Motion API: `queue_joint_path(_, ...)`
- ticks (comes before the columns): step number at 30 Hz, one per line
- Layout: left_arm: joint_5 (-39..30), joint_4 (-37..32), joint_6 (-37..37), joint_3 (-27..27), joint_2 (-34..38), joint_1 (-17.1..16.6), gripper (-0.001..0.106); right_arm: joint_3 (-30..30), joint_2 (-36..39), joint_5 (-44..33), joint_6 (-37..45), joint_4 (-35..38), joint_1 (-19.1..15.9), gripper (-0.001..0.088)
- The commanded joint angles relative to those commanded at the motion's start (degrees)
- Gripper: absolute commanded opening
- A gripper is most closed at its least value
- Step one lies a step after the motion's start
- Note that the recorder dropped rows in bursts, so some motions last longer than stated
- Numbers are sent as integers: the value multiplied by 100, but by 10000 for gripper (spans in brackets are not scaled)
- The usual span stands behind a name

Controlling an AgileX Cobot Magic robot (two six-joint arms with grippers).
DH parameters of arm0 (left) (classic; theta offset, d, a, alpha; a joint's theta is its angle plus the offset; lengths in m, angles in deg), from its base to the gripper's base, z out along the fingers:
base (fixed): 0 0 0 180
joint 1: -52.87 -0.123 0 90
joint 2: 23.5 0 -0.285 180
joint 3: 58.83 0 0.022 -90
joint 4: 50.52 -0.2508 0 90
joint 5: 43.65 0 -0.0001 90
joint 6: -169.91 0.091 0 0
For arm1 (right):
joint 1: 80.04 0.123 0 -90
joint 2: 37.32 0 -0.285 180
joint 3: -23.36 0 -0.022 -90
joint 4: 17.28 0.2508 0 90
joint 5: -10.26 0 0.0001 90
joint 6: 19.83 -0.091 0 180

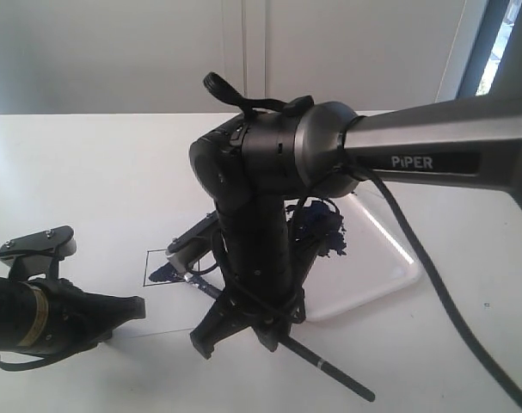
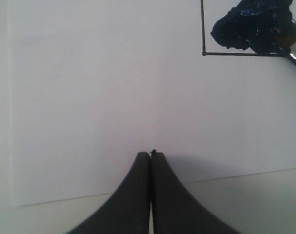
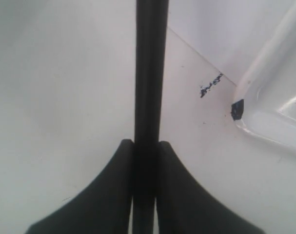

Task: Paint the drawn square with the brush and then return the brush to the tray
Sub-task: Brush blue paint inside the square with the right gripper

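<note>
The drawn square (image 1: 160,263) is a thin black outline on the white paper, partly filled by a dark blue blotch (image 2: 255,24); one of its corners (image 2: 204,52) shows in the left wrist view. My right gripper (image 1: 243,325) points down just beside the square, shut on the brush (image 1: 329,372). The black handle (image 3: 150,73) runs between its fingers. The brush's silver ferrule and dark tip (image 1: 185,276) lie at the blue blotch. The tray (image 1: 389,280), smeared with blue paint (image 1: 321,228), sits behind and to the right of the arm. My left gripper (image 1: 138,306) is shut and empty over the paper, left of the square.
The white paper sheet (image 2: 89,97) lies on the white table, its near edge by my left gripper (image 2: 151,155). A tray corner (image 3: 265,102) and a small blue smudge (image 3: 211,85) on the table show close to the brush handle. The right arm hides much of the paper and tray.
</note>
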Motion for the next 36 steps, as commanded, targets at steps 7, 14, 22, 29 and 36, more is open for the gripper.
queue_joint_path(7,186,-29,0,0,0,0,0,0,66,460,69,375,0,0)
queue_joint_path(14,83,41,22,10,0,0,0,215,66,389,109,509,0,0)
queue_joint_path(22,-591,16,61,10,-768,0,0,239,66,340,109,475,0,0)
queue_joint_path(29,-1393,-129,37,253,-950,-31,0,239,55,42,109,615,0,0)
queue_joint_path(36,-1149,-129,-116,481,252,-31,0,239,-232,-65,121,692,229,0)
